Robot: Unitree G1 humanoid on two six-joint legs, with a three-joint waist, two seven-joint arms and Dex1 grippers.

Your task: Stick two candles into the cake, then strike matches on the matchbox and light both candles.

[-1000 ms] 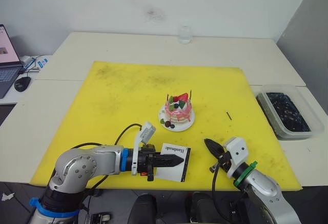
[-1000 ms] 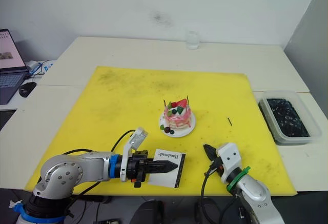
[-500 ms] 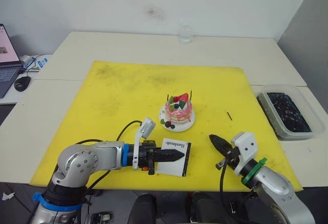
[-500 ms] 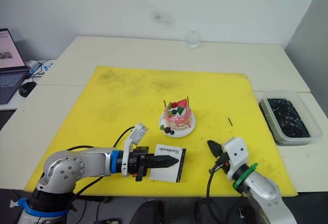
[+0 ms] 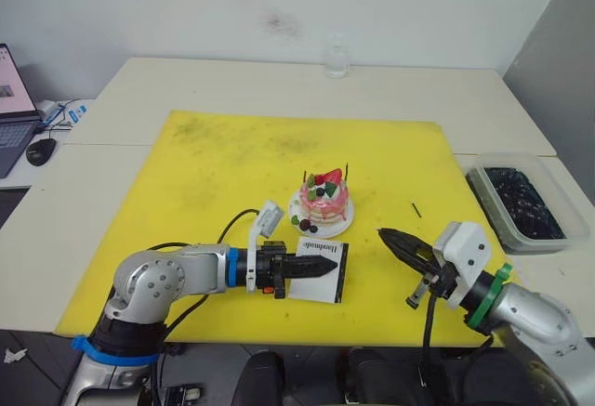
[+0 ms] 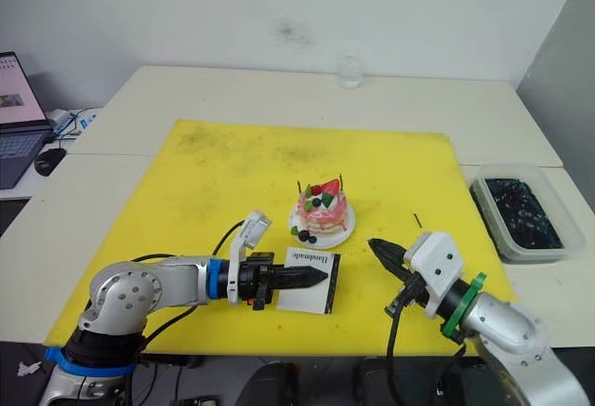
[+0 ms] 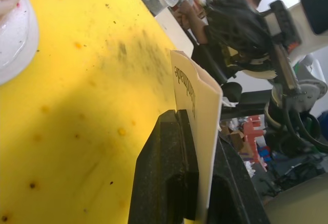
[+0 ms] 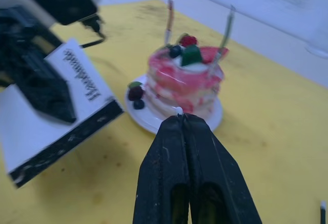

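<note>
Between my left gripper's (image 5: 321, 266) fingers I pinch the matchbox (image 5: 325, 271) just in front of the cake (image 5: 323, 200) with two candles (image 8: 227, 25), while my right gripper (image 5: 390, 239), squeezed shut, points at it.

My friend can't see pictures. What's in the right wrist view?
The shut right gripper points at the cake, where both candles stand. Beside it, the left gripper holds the matchbox.
</note>
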